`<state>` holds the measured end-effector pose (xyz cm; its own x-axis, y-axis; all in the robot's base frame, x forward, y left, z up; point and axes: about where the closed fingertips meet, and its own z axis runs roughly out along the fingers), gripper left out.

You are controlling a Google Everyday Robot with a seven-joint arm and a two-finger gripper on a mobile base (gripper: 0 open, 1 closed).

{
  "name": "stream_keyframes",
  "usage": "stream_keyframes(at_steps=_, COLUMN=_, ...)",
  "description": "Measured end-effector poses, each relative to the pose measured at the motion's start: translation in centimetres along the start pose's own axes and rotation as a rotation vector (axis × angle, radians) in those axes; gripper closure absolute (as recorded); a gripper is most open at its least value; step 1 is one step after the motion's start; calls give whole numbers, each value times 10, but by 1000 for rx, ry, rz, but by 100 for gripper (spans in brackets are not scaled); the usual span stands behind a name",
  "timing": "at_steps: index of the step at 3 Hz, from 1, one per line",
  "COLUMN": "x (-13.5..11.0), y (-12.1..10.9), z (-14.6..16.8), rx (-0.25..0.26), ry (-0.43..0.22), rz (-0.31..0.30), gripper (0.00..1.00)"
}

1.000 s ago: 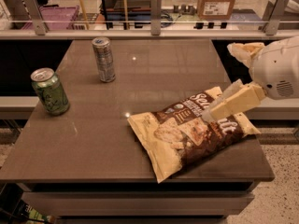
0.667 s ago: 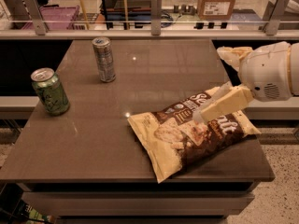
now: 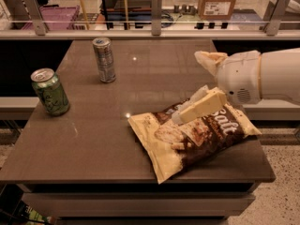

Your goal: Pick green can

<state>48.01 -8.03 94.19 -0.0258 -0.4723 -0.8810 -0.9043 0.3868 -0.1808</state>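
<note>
The green can (image 3: 50, 92) stands upright near the left edge of the brown table (image 3: 93, 139); it is short and stout, with a light green patterned body and a silver top. My gripper (image 3: 180, 117) reaches in from the right on a white arm (image 3: 262, 76) and hovers over the chip bag, far to the right of the green can. It holds nothing.
A slimmer, taller silver-grey can (image 3: 104, 60) stands upright at the back of the table, right of the green can. A brown and cream chip bag (image 3: 197, 137) lies flat at the front right. A rail with glass panels (image 3: 154, 25) runs behind the table.
The arm and gripper have moved left, further in over the chip bag. The cans and the bag have not moved.
</note>
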Motion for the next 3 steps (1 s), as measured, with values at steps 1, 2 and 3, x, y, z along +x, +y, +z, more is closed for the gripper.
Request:
stream_keyframes(at_steps=1, x=-8, y=5, z=19, rx=-9, ry=-51, rz=-12, gripper=0)
stream_keyframes(at_steps=2, x=-17, y=12, z=43, rx=-12, ry=-118, rz=-26, gripper=0)
stream_keyframes(at_steps=3, x=-24, y=20, z=71, rx=-21, ry=-174, rz=-24, gripper=0)
